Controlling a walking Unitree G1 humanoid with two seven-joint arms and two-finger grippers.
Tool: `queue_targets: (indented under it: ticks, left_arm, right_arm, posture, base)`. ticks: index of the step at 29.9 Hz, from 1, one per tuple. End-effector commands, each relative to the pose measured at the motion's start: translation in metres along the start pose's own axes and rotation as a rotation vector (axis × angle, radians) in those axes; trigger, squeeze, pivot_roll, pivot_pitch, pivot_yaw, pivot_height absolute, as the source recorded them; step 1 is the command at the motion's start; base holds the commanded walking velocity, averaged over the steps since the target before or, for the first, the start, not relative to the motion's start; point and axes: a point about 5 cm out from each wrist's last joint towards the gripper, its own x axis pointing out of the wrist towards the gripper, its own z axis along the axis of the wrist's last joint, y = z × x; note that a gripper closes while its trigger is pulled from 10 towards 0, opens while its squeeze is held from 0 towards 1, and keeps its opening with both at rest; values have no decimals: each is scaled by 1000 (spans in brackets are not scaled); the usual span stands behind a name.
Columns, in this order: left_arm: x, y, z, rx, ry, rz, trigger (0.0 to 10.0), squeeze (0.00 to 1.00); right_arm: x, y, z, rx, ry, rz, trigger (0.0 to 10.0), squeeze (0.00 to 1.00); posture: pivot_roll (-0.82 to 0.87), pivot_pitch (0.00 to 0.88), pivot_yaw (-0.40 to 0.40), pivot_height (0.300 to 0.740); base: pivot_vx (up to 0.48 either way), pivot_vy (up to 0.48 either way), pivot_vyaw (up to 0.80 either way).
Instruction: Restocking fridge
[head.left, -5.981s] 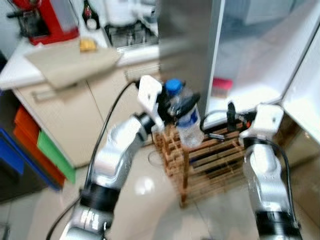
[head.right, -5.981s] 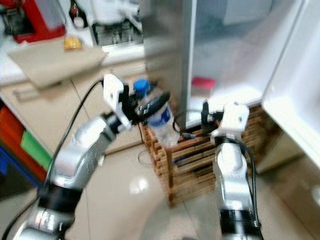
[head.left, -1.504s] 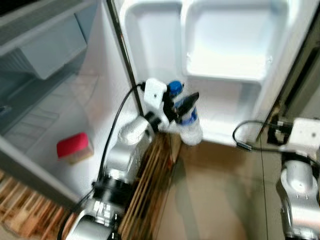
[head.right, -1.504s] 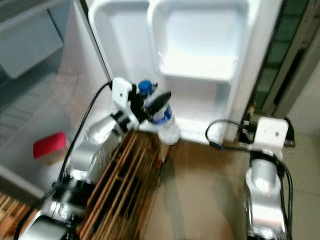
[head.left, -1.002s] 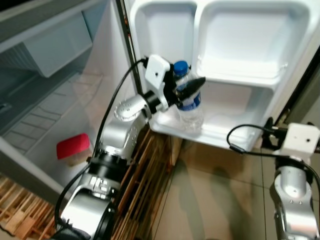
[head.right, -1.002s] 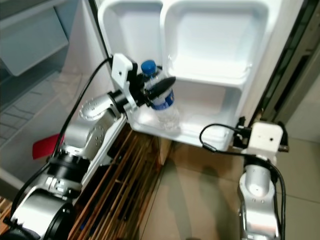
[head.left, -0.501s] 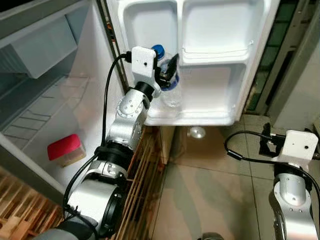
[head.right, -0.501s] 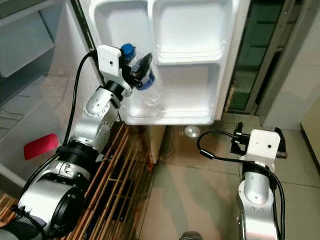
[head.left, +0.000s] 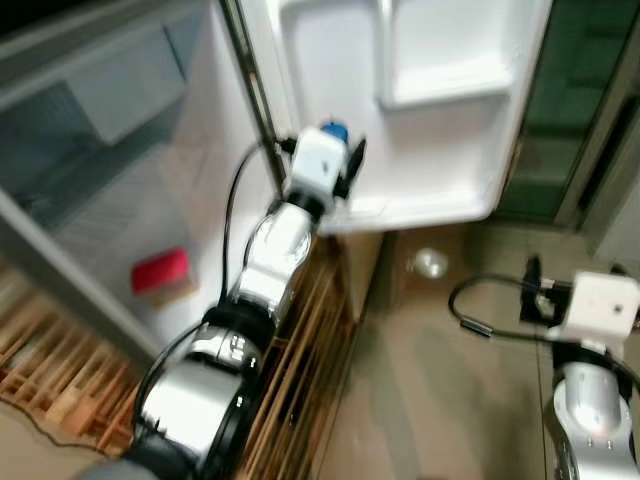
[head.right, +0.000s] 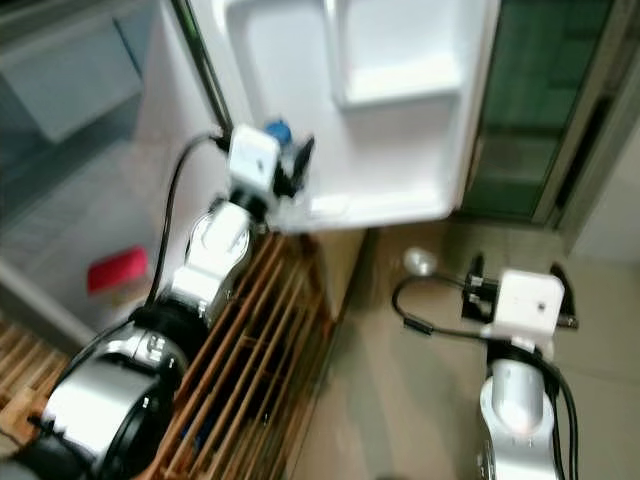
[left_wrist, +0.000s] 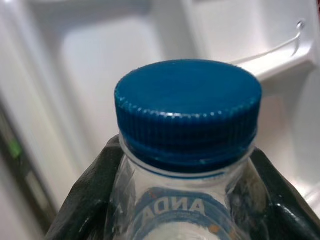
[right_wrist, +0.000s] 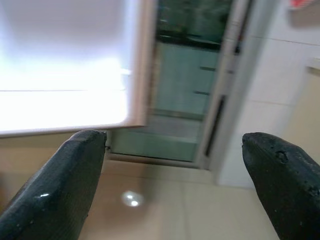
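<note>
From the head camera I see an open fridge (head.left: 130, 150) on my left, its pale interior blurred, with a red container (head.left: 160, 271) sitting on a lower shelf. Below and in front of it a wooden slatted crate (head.left: 300, 370) stands on the tiled floor (head.left: 430, 400). My left arm reaches up and forward to the white fridge door (head.left: 420, 110), which hangs open ahead of me. The left gripper (left_wrist: 175, 200) is pinching a clear water bottle (left_wrist: 185, 150) with a blue cap (head.left: 334, 131); in the left wrist view the black fingers (left_wrist: 85, 200) press against both sides of the bottle just under the cap. The bottle is held at the lower door shelf (head.left: 400, 205), near the hinge side; I cannot tell whether its base rests on the shelf. To the right, my right arm hangs low over the floor, well apart from the door. The right gripper (right_wrist: 175, 175) is spread wide with nothing between its fingers (right_wrist: 65, 185), facing the door's lower edge and a dark glass doorway (right_wrist: 195, 95).
</note>
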Motion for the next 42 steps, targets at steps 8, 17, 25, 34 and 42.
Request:
queue_targets:
  ticks: [8,17,25,34,42]
  left_arm:
    - [-9,-5,15,-155,-67,-8,10000,0]
    - [4,-53,28,-267,-84,-229,10000,0]
    - [5,-49,27,-356,-31,-199,10000,0]
    - [5,-28,21,-357,11,-120,10000,0]
    - [12,-14,28,-329,-15,-80,10000,0]
  right_arm:
    - [1,6,33,27,-133,38,10000,0]
    - [3,9,31,21,-128,42,10000,0]
    - [0,9,27,21,-109,36,10000,0]
    - [1,12,23,24,-90,57,10000,0]
    - [2,15,23,28,-90,70,10000,0]
  posture:
    - [-236,0,152,740]
    - [-253,0,167,740]
    - [-260,0,173,740]
    - [-249,0,165,740]
    - [-236,0,158,740]
  base:
    - [0,0,0]
    - [270,0,0]
    - [478,0,0]
    - [142,56,0]
    - [0,0,0]
